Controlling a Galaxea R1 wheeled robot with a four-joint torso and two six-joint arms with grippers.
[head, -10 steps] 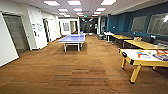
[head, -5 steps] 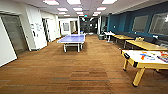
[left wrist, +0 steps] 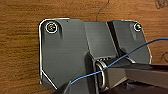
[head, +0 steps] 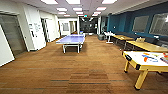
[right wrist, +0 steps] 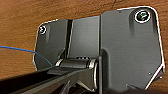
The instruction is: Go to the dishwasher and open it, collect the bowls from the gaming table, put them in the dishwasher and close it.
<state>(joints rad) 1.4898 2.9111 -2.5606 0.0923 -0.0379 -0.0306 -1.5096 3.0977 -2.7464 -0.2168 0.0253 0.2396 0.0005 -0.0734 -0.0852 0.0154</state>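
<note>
Jaws of both grippers cannot be told open or shut; floor [left wrist: 20, 50] lies beneath them, bowls [head: 149, 58] on a table [head: 140, 65].

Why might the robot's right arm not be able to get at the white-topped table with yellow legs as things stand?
Probably it cannot yet: the white-topped table stands off to the right across open wooden floor, apart from the robot. Nothing blocks the way.

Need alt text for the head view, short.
A wide office room with a wood floor: a blue ping-pong table stands at centre, and a yellow-legged white-topped table with colourful items sits at right. Long tables line the dark blue wall.
</note>
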